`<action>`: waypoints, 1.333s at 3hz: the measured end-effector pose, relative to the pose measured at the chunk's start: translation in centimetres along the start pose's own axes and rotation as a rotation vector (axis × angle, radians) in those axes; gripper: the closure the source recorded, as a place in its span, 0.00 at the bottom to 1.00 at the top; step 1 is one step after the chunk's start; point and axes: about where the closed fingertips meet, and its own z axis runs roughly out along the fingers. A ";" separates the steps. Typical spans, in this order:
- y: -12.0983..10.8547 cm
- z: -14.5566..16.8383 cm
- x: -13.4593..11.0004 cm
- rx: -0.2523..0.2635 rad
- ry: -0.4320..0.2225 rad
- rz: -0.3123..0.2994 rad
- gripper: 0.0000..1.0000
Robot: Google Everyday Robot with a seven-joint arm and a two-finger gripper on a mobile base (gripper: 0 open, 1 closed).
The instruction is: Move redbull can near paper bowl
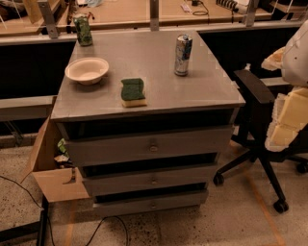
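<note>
- The gripper is in view at the right edge, its jaws wide open and holding nothing.
- Nearest is a speckled stone floor (192,226), with an open brown cardboard box (53,185) standing on it against the left side of the cabinet.
- A grey metal cabinet (192,91) fills the middle, with three drawers stacked down its front.
- To its right stands a black office chair on castors (255,96), partly hidden by the pale yellowish gripper.
- On the cabinet top, closest to the front edge, lies a green sponge on a yellow base (132,91).
- Left of the sponge and a little farther back sits the shallow round cream-white paper bowl (86,70), near the left edge, upright.
- The tall slim silver redbull can with blue patches (183,55) stands upright on the right half of the top, farther back than the sponge and well apart from the bowl, with the sponge lying between them towards the front.
- At the back left corner stands a green patterned can (83,30).
- Beyond the cabinet runs a light wooden desk (125,12).
</note>
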 end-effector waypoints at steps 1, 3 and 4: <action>0.0 0.0 0.0 0.000 0.000 0.000 0.00; -5.5 2.3 -0.7 0.087 -0.261 0.146 0.00; -8.4 4.0 -1.4 0.135 -0.460 0.239 0.00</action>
